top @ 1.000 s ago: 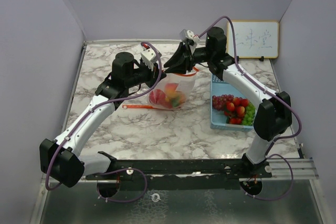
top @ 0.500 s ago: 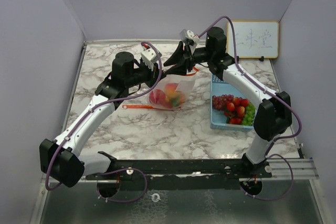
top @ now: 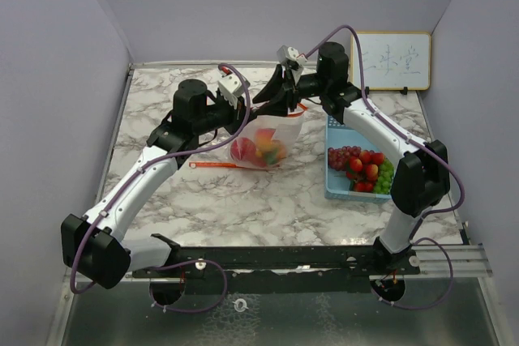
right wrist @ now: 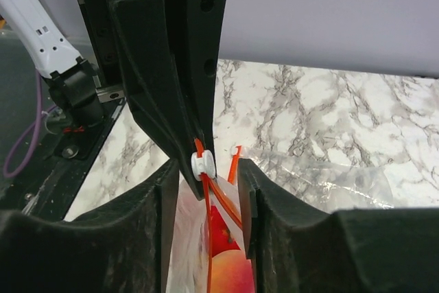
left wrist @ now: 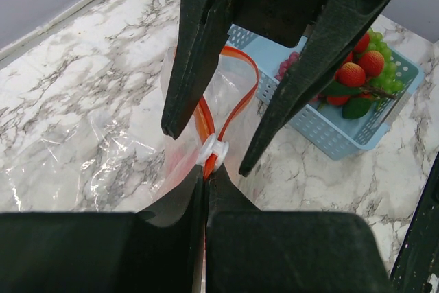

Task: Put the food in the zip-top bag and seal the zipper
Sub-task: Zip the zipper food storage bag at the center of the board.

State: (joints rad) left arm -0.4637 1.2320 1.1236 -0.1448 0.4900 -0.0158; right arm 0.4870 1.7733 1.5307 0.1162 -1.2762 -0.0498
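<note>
Your left jaws are shut flat on the orange zipper edge of the zip-top bag point(top: 280, 129), just beside the white slider point(left wrist: 214, 151). Your right jaws stand narrowly apart, one on either side of the bag's mouth and the slider, with a gap showing on each side. The bag stands upright on the surface point(top: 203, 200), middle and toward the far side, with bagged food point(top: 259, 150) at its bottom. The loose food point(top: 365, 166) lies in the light-blue basket point(top: 345, 194), near the bag's right.
</note>
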